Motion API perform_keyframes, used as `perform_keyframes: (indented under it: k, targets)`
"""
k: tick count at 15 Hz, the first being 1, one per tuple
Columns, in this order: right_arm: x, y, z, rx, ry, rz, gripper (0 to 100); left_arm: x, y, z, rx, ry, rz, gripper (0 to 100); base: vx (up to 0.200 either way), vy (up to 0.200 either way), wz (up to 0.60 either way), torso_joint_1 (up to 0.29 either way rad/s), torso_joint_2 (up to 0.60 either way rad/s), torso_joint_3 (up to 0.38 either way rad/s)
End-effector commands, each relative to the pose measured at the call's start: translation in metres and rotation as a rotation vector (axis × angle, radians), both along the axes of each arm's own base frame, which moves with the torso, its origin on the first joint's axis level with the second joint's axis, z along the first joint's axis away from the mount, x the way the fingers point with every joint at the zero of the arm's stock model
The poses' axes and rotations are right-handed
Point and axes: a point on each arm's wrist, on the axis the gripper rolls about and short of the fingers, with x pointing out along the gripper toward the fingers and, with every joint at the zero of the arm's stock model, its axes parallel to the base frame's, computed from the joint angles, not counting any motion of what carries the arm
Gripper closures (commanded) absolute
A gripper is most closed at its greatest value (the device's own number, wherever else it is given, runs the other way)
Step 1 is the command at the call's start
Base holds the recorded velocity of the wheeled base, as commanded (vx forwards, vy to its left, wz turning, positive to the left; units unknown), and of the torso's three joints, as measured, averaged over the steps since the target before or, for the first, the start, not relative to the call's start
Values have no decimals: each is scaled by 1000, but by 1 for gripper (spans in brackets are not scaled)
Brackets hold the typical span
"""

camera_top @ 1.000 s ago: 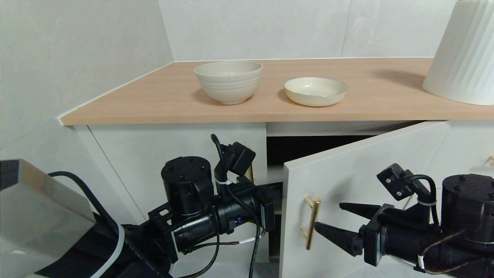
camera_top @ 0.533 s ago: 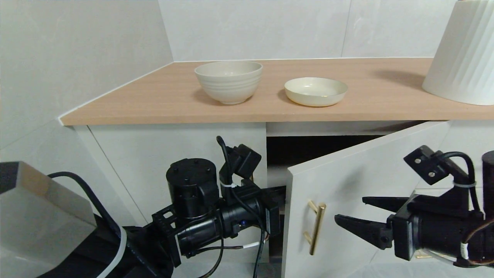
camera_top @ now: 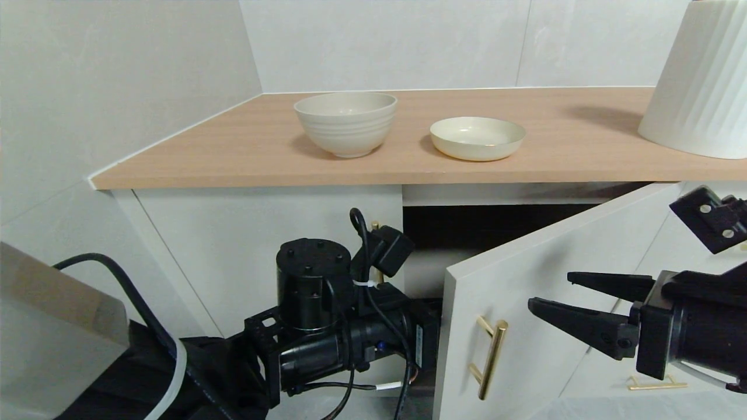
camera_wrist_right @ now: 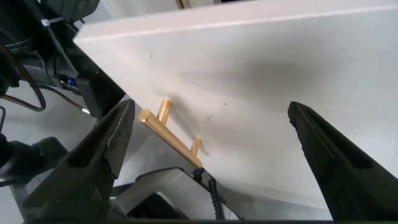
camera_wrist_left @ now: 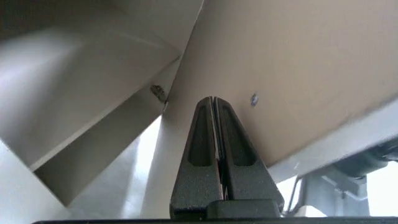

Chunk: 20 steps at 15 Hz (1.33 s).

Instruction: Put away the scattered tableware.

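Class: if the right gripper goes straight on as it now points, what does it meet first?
Probably the front of the open white cabinet door, beside its gold bar handle; depth is unclear.

On the wood-grain countertop [camera_top: 233,154], the bowl [camera_top: 345,122] is beige with faint horizontal bands and the dish [camera_top: 477,137] plain cream. Below the countertop, the white cabinet door [camera_top: 525,262] has a gold handle [camera_top: 492,359].
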Motion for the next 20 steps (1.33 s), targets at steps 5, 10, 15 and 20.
perform_keyframes:
  k: [5, 10, 15, 20]
  targets:
    - [-5, -4, 5, 15, -22, -1, 0, 4, -18, 16, 11, 15, -28, 100, -80, 0, 0, 1, 1, 1]
    - [-10, -8, 11, 35, -49, -3, 0, 4, -26, 22, 11, 33, -37, 100, 0, 0, 0, 0, 0, 0]
    - [-10, -8, 11, 34, -49, -4, 0, 5, -28, 18, 19, 40, -39, 100, -120, 0, 0, 1, 2, 1]
    - [-12, -9, 13, 43, -60, -6, 0, 16, -41, 13, 34, 54, -38, 100, -120, 0, 0, 0, 3, 2]
